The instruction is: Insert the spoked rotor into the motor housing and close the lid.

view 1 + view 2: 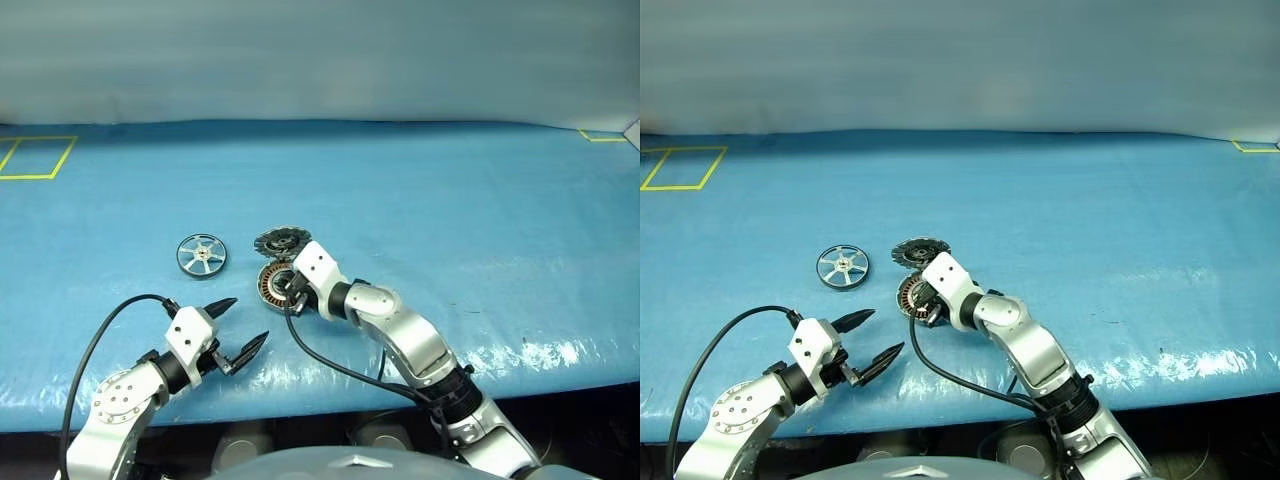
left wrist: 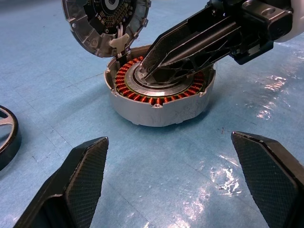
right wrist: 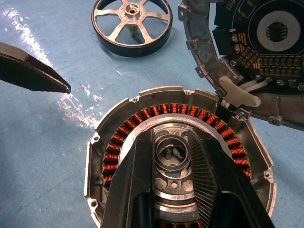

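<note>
Rotor [image 1: 201, 255] — flat on the blue tabletop [image 1: 450, 200], spokes up, untouched, apart from the housing [image 2: 159, 97], which is on its right; the left tool [image 1: 238, 330], fingers spread wide and empty, sits near and just behind it, the nearer arm for the pickup by my judgement. Housing — open, copper windings exposed, lid [image 3: 256, 52] hinged back and upright on its far edge. Right tool [image 3: 175, 156] — fingers narrowed over the housing's silver centre, gripping the hub there.
</note>
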